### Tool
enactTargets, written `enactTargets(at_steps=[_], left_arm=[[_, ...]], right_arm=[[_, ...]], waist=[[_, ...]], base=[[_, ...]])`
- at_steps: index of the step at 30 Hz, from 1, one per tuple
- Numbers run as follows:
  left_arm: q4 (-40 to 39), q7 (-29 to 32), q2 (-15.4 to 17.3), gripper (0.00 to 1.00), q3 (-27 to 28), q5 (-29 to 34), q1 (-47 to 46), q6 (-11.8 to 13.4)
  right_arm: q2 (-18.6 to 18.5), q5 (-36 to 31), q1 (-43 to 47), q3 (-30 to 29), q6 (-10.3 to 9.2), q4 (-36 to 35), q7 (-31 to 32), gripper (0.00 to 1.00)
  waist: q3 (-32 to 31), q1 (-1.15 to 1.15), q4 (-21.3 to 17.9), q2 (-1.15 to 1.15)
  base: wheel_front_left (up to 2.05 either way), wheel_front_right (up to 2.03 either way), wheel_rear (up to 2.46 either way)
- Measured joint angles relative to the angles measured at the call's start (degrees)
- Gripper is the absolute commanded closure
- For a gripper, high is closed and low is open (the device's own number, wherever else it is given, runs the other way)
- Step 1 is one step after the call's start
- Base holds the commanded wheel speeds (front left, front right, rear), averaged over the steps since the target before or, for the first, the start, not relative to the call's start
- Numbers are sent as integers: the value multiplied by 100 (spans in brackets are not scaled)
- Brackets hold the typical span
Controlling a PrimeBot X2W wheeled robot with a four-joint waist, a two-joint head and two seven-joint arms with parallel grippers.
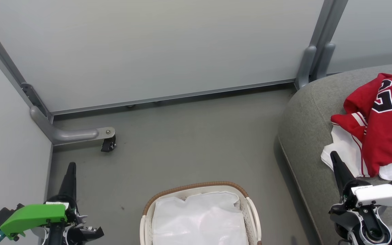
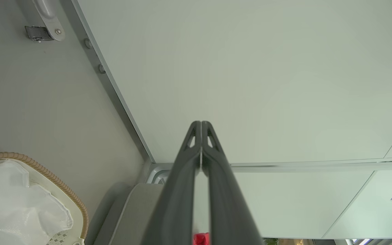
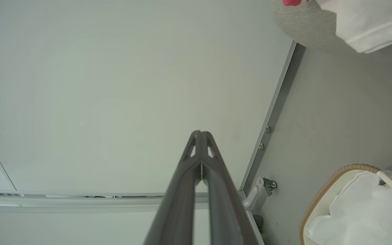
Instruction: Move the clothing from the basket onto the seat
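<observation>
**A:** Left gripper point(image 1: 71, 167) sits low on the left, long dark fingers point(image 2: 182, 177) pointing straight up the head view, pressed tip to tip.

**B:** Wrist view agrees: tips touching, just a thin slit lower down. A green cover point(image 1: 32, 215) lies across that wrist.

**A:** Right gripper point(image 1: 334, 156) is low on the right, rising from a white housing point(image 1: 381, 194) and leaning a touch to the left.

**B:** Same story there, its two fingers meeting at the tips, closed on each other.

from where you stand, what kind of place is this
Probably a partitioned test space set up like a home: pale wall panels on metal frames with a caster foot, plus a grey sofa and a laundry basket.
</observation>
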Motion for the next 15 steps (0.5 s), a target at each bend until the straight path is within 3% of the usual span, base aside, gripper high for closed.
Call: enactTargets(at_steps=[15], left_arm=[[-79, 145, 1, 100, 64, -510, -40, 0]], right_arm=[[-3, 584, 36, -67, -1, -73, 144, 100]], waist=[[-50, 0, -19, 0]], base=[[0, 0, 0]])
